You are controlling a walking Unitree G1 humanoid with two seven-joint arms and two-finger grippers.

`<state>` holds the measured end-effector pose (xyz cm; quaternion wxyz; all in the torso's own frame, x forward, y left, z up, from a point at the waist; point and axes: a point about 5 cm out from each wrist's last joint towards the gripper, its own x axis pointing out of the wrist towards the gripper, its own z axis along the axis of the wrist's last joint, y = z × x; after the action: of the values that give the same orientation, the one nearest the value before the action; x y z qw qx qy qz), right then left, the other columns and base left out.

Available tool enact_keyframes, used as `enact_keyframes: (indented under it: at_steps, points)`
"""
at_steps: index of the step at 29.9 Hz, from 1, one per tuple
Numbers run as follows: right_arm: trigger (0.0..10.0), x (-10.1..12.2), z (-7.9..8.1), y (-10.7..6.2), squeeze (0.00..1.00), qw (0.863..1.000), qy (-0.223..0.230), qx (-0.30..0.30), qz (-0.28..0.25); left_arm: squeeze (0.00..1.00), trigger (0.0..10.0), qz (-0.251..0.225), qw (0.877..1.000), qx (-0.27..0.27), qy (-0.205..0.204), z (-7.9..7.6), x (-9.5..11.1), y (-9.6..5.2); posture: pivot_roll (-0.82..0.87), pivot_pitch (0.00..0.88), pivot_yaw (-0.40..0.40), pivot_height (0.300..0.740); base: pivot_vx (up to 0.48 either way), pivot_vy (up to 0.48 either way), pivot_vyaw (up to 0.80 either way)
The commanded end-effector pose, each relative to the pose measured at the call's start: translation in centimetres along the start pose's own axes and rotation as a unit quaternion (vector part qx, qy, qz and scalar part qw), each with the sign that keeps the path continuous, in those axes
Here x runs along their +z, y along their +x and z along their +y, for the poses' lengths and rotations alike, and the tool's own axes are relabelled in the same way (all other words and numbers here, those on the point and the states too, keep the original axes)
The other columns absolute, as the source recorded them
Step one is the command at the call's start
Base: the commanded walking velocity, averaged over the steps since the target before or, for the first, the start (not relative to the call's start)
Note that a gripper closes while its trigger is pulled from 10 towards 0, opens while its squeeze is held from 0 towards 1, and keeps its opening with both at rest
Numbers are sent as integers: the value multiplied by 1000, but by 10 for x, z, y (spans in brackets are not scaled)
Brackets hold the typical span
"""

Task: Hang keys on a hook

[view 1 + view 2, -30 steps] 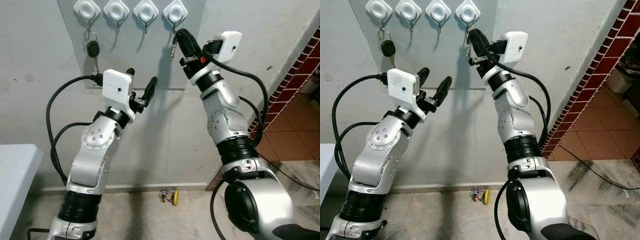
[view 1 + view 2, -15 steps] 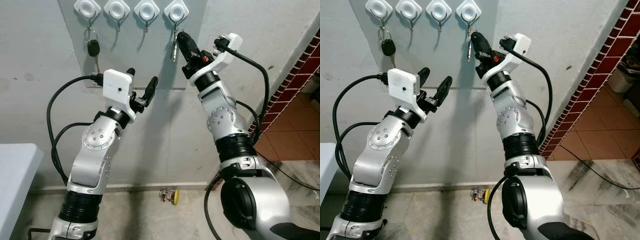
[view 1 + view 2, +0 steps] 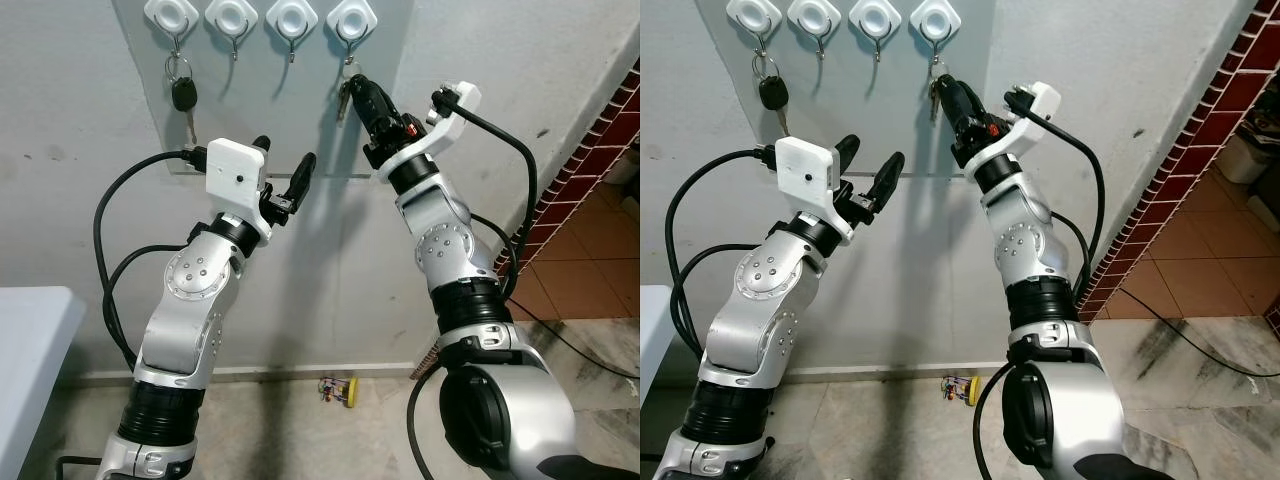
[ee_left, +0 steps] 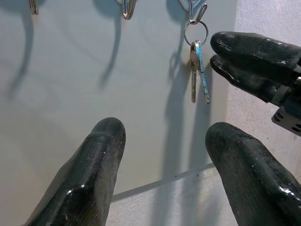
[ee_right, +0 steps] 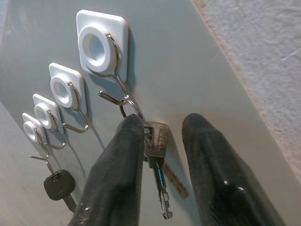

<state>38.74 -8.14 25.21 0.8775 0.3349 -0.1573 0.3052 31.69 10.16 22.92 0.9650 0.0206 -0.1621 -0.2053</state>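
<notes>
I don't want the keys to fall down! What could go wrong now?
1. The silver keys hang on the rightmost hook, but the right gripper has its fingers close beside them. Pulling away could perhaps drag the ring off.
2. That hook looks shallow, so a bump might knock the keys to the floor.
3. The left gripper hovers open nearby; the arms could bump.

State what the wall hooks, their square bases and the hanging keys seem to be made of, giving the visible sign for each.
Hooks: likely steel wire, thin, bent and shiny.
Square bases: probably moulded plastic, white, smooth, with rounded corners.
Silver keys on the rightmost hook: metal, grey, with a bright sheen.
Car key on the leftmost hook: head looks like black plastic, matte; its ring is shiny metal.
</notes>
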Motion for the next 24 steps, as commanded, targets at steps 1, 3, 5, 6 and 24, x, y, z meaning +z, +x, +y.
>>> enact_keyframes:
  at_steps: [1,3,5,6,24]
  points:
    - [10000,2,1,-2,1000,1000,-8,5,-6,0,10000,-10,1000,0,8,-1,7,1,-66,86,-25,740,0,0,0]
    - [10000,0,0,-7,1000,999,-37,11,-2,0,10000,-9,1000,1,9,-1,5,0,-66,84,-25,740,0,0,0]
    - [10000,-2,0,-10,1000,998,-65,20,2,0,10000,-8,1000,3,10,-1,4,0,-66,84,-25,740,0,0,0]
    - [10000,-2,0,-10,1000,998,-65,20,2,0,10000,-8,1000,3,10,-1,4,0,-66,84,-25,740,0,0,0]
    - [10000,-60,-57,-109,1000,973,-187,-82,108,0,10000,104,989,107,11,21,-78,-48,-79,47,-14,740,0,0,0]
